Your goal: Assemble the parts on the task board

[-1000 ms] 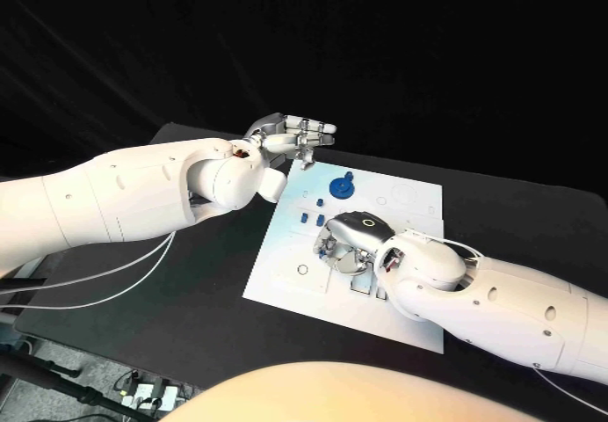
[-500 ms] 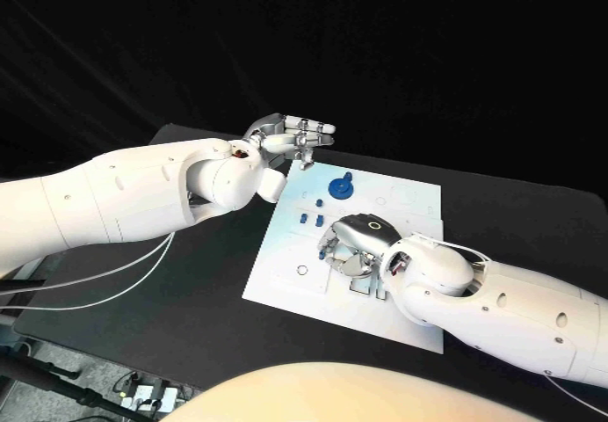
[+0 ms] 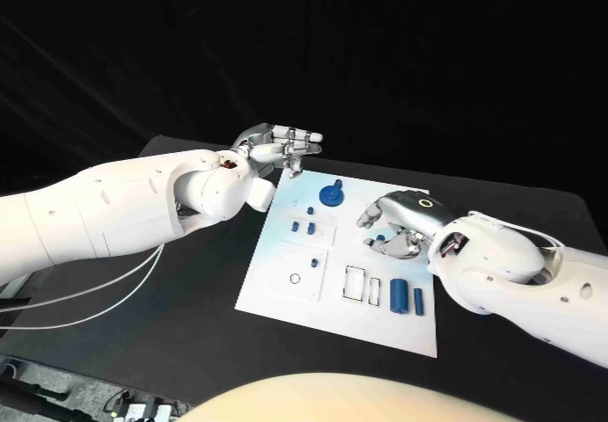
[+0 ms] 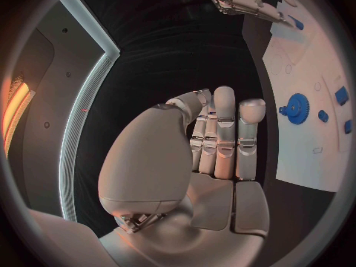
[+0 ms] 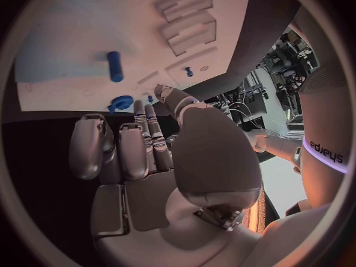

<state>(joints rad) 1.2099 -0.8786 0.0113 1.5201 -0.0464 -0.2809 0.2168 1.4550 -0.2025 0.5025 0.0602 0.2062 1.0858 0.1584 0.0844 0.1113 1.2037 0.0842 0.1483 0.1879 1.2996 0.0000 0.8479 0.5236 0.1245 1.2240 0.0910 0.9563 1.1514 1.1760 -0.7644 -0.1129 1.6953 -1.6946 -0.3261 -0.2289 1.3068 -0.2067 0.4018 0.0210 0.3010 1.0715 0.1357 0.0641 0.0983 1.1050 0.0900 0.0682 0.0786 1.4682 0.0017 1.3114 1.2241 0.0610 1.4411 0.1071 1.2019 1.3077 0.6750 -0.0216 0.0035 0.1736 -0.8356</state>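
Note:
The white task board (image 3: 285,294) lies in the middle of the black table. A blue gear (image 3: 333,193) stands near its far edge, with small blue parts (image 3: 301,227) just in front of it. Two blue cylinders (image 3: 408,296) lie side by side near the board's right front. My right hand (image 3: 396,225) hovers over the board's right side with fingers loosely bent, holding nothing. My left hand (image 3: 278,143) hangs above the board's far left corner, fingers (image 4: 222,137) straight and together, empty. The right wrist view shows a blue cylinder (image 5: 115,66) and the gear (image 5: 120,103) beyond the right hand (image 5: 122,148).
White rectangular slots (image 3: 363,284) sit left of the cylinders, and a small ring mark (image 3: 294,279) lies near the board's left edge. Black table (image 3: 165,299) surrounds the board. White cables (image 3: 89,281) trail under my left arm.
My right hand has lifted off the board's near middle and moved toward its far right, uncovering the two blue cylinders. The left hand has kept its place; the view shifted slightly.

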